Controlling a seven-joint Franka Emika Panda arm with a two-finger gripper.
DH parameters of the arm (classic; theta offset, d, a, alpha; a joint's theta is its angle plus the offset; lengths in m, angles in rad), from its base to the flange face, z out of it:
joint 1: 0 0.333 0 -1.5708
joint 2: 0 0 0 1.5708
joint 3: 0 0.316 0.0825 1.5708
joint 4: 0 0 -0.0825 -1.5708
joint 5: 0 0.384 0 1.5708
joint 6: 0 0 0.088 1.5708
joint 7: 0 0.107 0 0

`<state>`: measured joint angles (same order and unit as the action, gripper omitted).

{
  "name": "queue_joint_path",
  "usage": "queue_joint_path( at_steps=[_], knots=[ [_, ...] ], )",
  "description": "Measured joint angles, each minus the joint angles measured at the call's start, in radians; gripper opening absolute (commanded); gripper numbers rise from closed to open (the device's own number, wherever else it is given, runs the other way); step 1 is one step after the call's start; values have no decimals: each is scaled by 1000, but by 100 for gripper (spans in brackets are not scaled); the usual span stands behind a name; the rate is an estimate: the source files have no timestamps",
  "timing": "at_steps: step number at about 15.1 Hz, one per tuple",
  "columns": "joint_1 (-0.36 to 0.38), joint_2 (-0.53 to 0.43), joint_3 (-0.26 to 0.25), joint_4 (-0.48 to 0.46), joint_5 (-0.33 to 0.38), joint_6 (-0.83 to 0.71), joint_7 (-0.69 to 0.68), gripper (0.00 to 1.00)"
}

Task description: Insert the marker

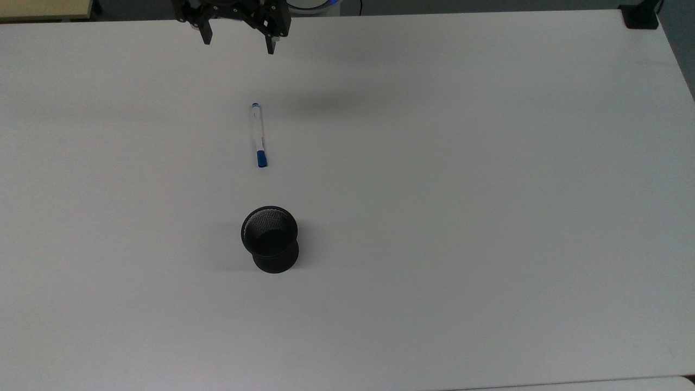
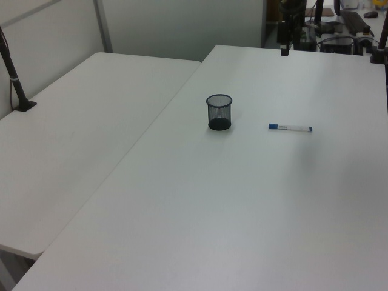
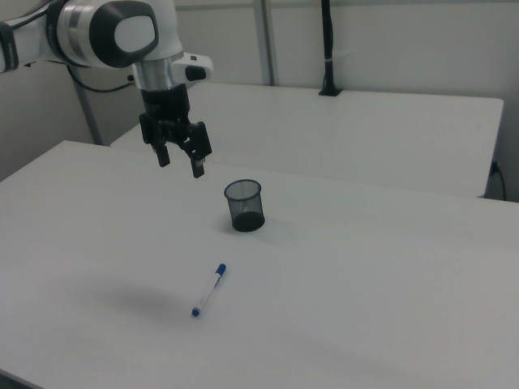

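Marker: the marker [image 1: 258,134] lies flat on the white bench [image 1: 488,190], nothing touching it. In the top view its blue cap points toward the bottom edge and the small blue end toward the top; in the right view [image 3: 208,289] it sits nearer the camera than the cup, cap end toward the cup.
Mesh cup: a black mesh cup [image 1: 270,238] stands upright with its mouth open, a clear stretch of bench between it and the marker. In the left view the cup [image 2: 219,111] is to the left view's left of the marker [image 2: 290,127].
Way between: bare bench surface between marker and cup; nothing lies across it.
Claw: the claw [image 1: 239,44] hangs in the air above the bench, fingers spread apart and holding nothing. In the top view it is at the top edge, well apart from the marker; in the right view [image 3: 180,166] it hangs to the right view's left of the cup, off the surface.
Arm: the white arm [image 3: 113,32] comes in from the right view's upper left.
Around: a second white table [image 2: 79,121] adjoins at the left view's left; a black post [image 3: 327,49] rises at its far side in the right view.
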<state>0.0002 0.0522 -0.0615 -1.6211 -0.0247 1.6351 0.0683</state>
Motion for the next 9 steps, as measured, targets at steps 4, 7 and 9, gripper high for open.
queue_joint_path(
  at_steps=[4,7,9],
  knots=[
    [0,7,-13,-2,0,0,-24,100],
    [0,9,-25,-2,0,0,-28,100],
    [0,9,-25,-2,0,0,-28,100]
  ],
)
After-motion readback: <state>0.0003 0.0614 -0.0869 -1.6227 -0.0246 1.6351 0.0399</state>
